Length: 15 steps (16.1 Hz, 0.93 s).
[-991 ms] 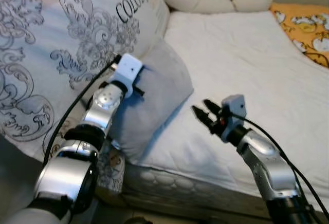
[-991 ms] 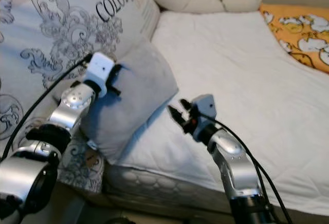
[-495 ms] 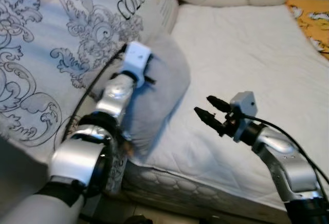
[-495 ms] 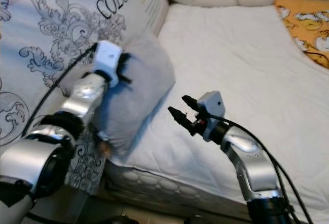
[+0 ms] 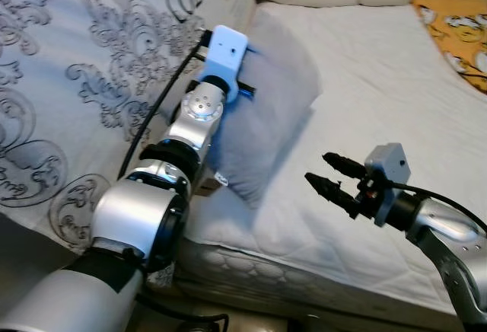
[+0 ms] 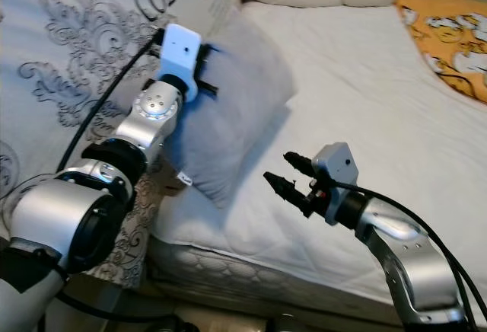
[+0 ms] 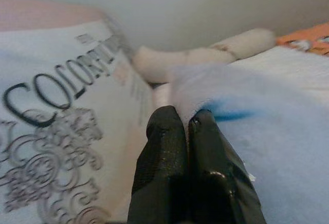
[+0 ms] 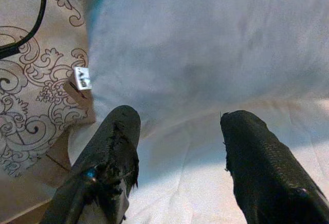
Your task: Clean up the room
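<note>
Soft, even daylight is filling the head views, the white mattress (image 5: 365,111) reading bright without glare, and the grey pillow (image 5: 270,130) is casting a faint shadow onto the sheet just beside its lower edge. Mild motion blur is softening the patterned duvet (image 6: 68,65) beside the pillow. In the left wrist view the pillow is smearing out of focus with a blue tint near the left gripper (image 7: 187,118), whose black fingers are staying sharper.
</note>
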Tool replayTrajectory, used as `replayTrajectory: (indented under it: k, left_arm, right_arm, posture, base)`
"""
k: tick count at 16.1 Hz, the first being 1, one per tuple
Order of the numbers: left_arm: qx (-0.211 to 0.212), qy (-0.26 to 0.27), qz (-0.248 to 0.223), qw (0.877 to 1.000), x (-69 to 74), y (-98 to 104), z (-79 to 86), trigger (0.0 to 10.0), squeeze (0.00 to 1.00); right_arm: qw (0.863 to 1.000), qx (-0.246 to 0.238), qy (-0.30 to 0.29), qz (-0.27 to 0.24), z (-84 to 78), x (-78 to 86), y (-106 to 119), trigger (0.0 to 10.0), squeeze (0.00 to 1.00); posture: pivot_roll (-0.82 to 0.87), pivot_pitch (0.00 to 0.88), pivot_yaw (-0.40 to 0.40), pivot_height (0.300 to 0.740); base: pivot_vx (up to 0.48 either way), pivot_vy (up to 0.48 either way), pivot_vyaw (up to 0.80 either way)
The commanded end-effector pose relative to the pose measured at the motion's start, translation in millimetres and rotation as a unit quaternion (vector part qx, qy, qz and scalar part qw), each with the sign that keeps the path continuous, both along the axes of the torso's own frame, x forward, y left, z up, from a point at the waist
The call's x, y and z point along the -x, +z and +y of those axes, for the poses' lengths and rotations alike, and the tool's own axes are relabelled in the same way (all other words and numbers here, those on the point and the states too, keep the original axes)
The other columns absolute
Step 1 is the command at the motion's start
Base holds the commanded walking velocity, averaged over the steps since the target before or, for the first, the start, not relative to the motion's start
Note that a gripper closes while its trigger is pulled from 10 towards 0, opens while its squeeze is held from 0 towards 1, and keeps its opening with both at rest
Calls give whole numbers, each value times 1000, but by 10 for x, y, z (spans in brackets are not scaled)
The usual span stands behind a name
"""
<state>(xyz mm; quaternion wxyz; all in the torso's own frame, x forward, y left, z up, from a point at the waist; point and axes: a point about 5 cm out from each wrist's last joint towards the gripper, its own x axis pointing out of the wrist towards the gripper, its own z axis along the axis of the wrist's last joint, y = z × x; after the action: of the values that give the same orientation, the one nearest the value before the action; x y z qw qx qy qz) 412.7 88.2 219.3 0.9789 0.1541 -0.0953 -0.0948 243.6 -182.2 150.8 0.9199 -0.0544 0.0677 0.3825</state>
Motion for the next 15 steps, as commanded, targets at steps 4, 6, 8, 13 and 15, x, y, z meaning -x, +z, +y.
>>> replayTrajectory:
  k: [4,6,8,13,15]
  left_arm:
    - [-59,99,14,993,15,-231,389,10000,0]
    - [-87,126,14,988,43,-330,450,10000,0]
    - [-103,157,12,982,69,-404,506,10000,0]
    - [-49,224,50,972,132,-595,622,10000,0]
    - [-15,251,50,967,145,-601,662,10000,0]
  right_arm:
    - [1000,-18,19,-5,54,113,91,10000,0]
    - [1000,-21,20,-9,68,121,99,10000,0]
    - [1000,-24,18,-10,71,119,113,10000,0]
    - [997,-51,60,4,132,207,138,10000,0]
    - [994,-64,93,-1,143,244,198,10000,0]
  posture:
    - [-227,17,53,740]
    - [-226,17,55,740]
    - [-222,16,57,740]
    - [-220,2,65,740]
    - [-209,0,61,740]
  base:
    - [0,0,0]
    - [0,0,0]
    - [0,0,0]
    - [0,0,0]
    - [0,0,0]
